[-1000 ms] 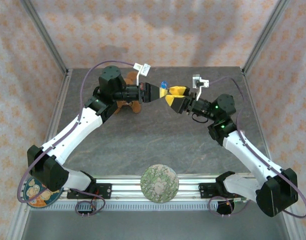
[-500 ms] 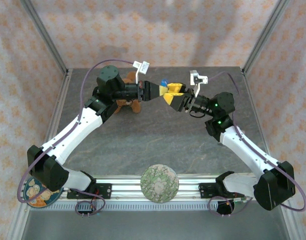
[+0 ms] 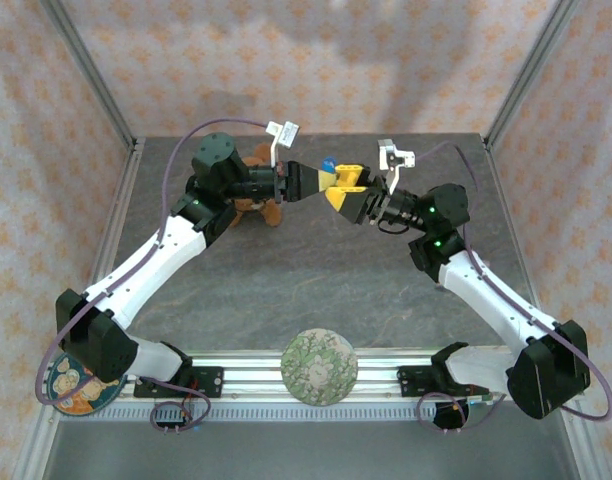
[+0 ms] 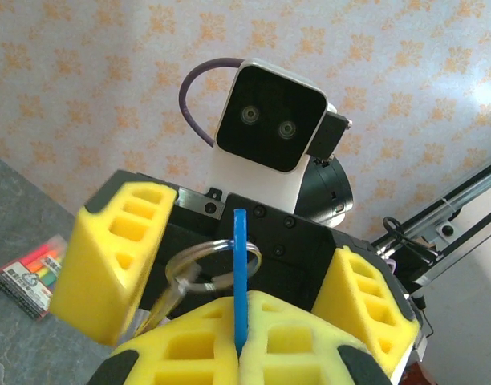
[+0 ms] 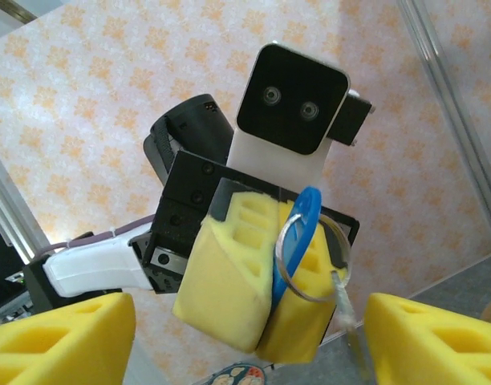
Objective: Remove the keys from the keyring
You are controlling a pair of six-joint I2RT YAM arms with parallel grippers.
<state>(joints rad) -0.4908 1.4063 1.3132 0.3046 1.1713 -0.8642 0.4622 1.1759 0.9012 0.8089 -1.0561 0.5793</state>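
From above, the two arms are meeting in the air over the far middle of the table, well apart from its side edges. The left gripper is pinching the blue key. The right gripper is facing it nose to nose with its yellow fingers spread. A teddy bear is lying under the left wrist, near the far edge. A broad bare stretch of table is lying open between the arms. A round disc is sitting at the near rail, between the bases.

In the left wrist view, the left gripper's two foam pads are pressing together on the blue key's thin edge, which is standing upright between them. The ring is hanging through the key's head, tilting down to the left. The pale key is dangling from it beside the pads. The right gripper's fingers are standing wide on either side of the ring. Whether the ring is touching one of them cannot be told. A striped packet is lying on the table at the left edge.

In the right wrist view, the right gripper's own pads are sitting far apart in the bottom corners. The ring and pale key are hanging in the open gap between and above them.
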